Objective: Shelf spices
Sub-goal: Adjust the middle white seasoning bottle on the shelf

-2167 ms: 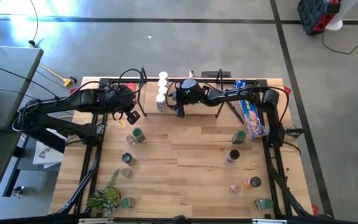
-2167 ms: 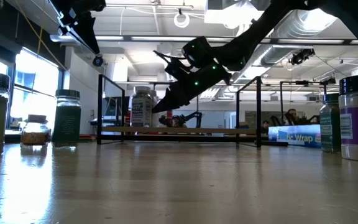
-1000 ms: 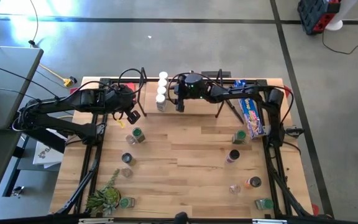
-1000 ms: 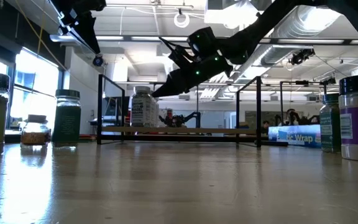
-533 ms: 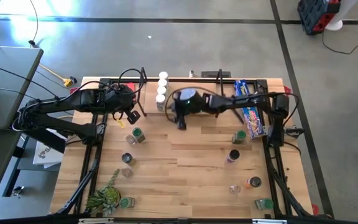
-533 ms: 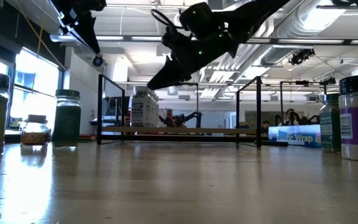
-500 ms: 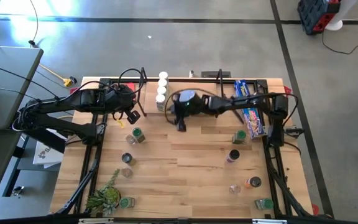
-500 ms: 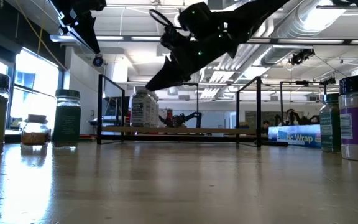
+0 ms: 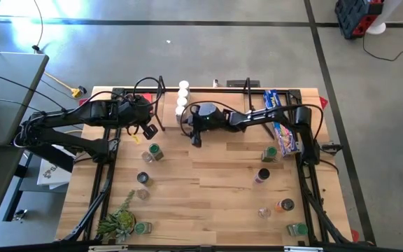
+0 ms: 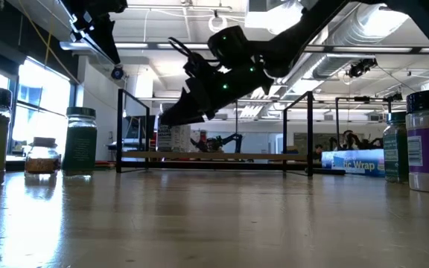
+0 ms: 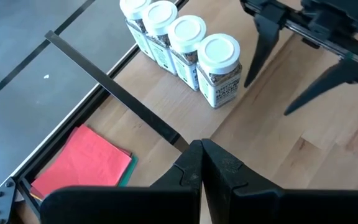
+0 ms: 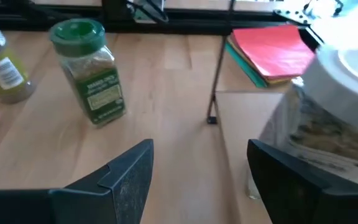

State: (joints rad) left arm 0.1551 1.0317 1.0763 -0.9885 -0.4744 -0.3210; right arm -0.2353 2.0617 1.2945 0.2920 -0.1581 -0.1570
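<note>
Several white-capped spice jars (image 9: 182, 98) stand in a row on the shelf (image 9: 247, 89) at the far edge; they also show in the left wrist view (image 11: 191, 43). My right gripper (image 9: 194, 137) hangs open just near of that row, over bare table, holding nothing; the nearest white-capped jar (image 12: 331, 118) stands beside one finger. A green-capped jar (image 12: 89, 71) stands on the table to the left of it. My left gripper (image 9: 149, 130) waits shut to the left of the row, above the table.
More jars stand loose on the table at the left (image 9: 143, 178) and the right (image 9: 262, 175). A long blue box (image 9: 282, 127) lies at the far right, a green plant (image 9: 117, 221) at the near left. A flat red square (image 11: 86, 158) lies by the shelf's left end.
My right gripper has come away from above the shelf toward the table's near edge, then a little toward the left, sinking and rolling somewhat. It stays open with nothing in it. The jars have not moved.
</note>
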